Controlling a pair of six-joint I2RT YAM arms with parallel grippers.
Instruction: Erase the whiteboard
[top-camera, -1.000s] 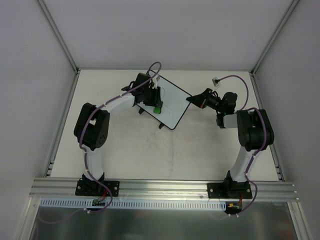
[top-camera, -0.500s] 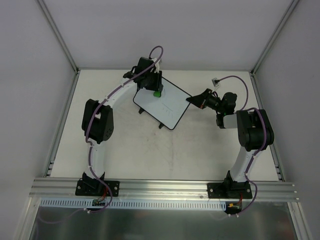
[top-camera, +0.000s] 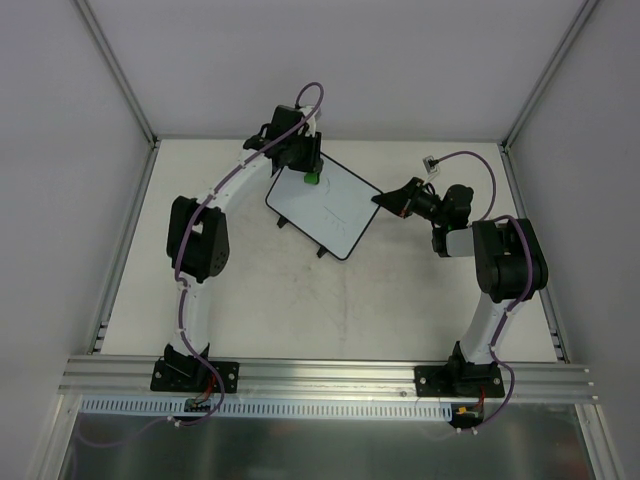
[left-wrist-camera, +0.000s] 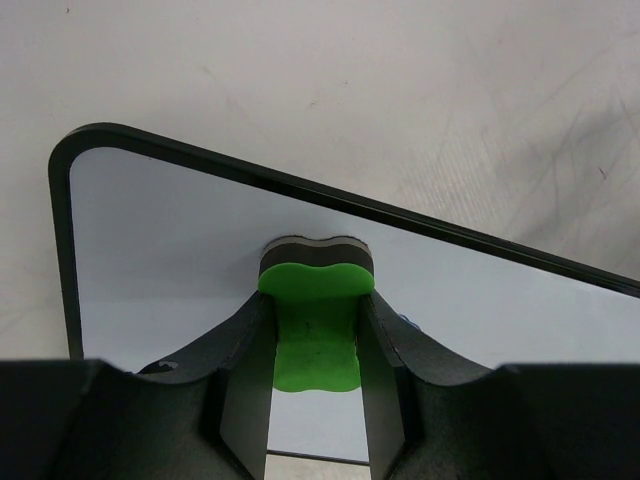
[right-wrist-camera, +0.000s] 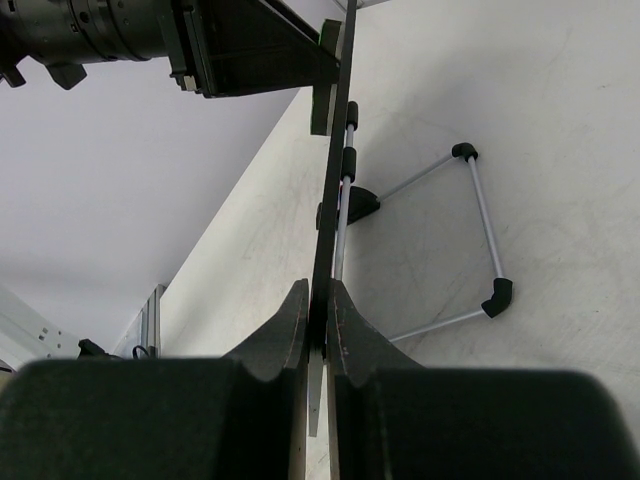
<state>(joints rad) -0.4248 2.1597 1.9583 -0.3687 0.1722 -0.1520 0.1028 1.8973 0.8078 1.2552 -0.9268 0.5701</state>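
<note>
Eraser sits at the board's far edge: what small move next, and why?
Probably drag the eraser toward the middle of the board. It sits by the far edge, faint marks seem to show mid-board, and the right jaws clamp the board's edge, steadying it.

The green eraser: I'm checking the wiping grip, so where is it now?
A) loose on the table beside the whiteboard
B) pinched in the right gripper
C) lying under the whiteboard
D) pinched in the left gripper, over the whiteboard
D: the left wrist view shows the green eraser clamped in the left gripper, its dark pad toward the whiteboard near the frame.
</note>
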